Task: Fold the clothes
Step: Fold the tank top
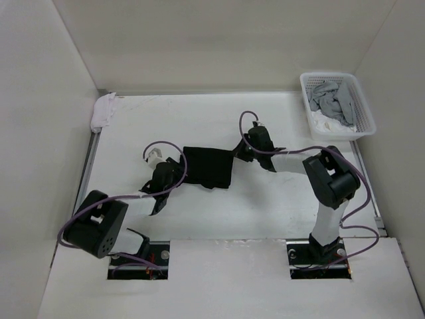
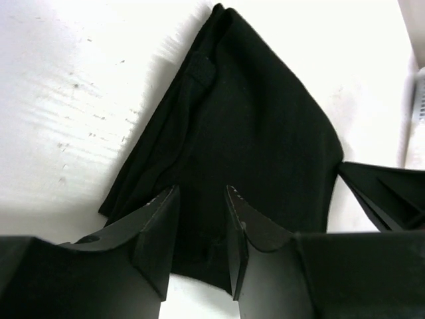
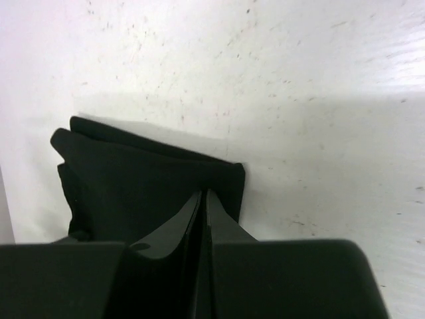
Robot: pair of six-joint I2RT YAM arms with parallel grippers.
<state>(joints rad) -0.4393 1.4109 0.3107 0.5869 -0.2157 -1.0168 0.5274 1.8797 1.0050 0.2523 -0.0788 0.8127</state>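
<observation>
- Right gripper (image 3: 204, 194): two dark fingers pressed almost together at a corner of a soft, plain black garment (image 1: 209, 166), shorts-like in cut. Most likely clamped on that corner, though the cloth between the pads is hidden in the wrist view.
- Left gripper (image 2: 201, 193): fingers apart, straddling the opposite edge of the black garment. Cloth lies under and between them, and nothing is pinched.
- Black garment, position: mid-table, between the two grippers, lying flat in several layers. The right gripper is at its far right corner and the left gripper at its left edge.
- Flat white table (image 1: 279, 206): faintly scuffed, bears the garment.
- Step in hand, as judged: finishing the fold and letting go of the garment.
- Handling note, left side: close low against the table so the fingers take every layer, not the top ply alone.
- Handling note, both sides: hold matching corners so the crease runs straight, and raise them together and only slightly. Keep the cloth taut without pulling it out of the right-hand pinch, then lay edge upon edge.
- White slatted plastic basket (image 1: 329, 74): far right corner, holding crumpled grey and white garments (image 1: 332, 100), well apart from the work.
- Small white crumpled cloth (image 1: 105, 109): far left corner, well apart.
</observation>
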